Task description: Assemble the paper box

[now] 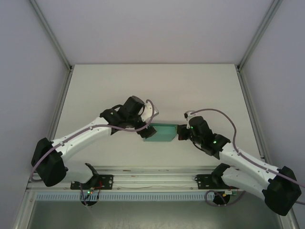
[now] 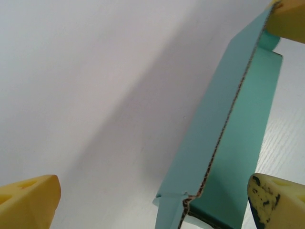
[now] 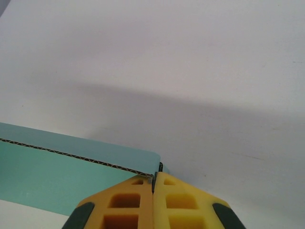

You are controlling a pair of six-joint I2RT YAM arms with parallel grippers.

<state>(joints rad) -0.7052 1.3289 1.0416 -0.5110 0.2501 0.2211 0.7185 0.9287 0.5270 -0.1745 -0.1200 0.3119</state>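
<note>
Right wrist view: the right gripper [image 3: 154, 183] pinches a flap of the paper box [image 3: 57, 176]; the left gripper [image 2: 152, 202] gapes wide. The box looks light and easily creased, so grip its wall edges.

The left arm [image 1: 81, 136] stretches from its base at the 8 o'clock corner of the top view towards 2 o'clock, and its wrist [image 1: 129, 110] bends down towards 4 o'clock. The left gripper [image 1: 148, 130] holds its jaws wide apart, the yellow fingers [image 2: 31, 200] far from each other. The right arm [image 1: 243, 160] reaches from 4 o'clock towards 10 o'clock. The right gripper [image 1: 181, 130] points to 9 o'clock, its fingertips [image 3: 128, 205] pressed together on an edge of the paper box [image 3: 57, 176].
</note>
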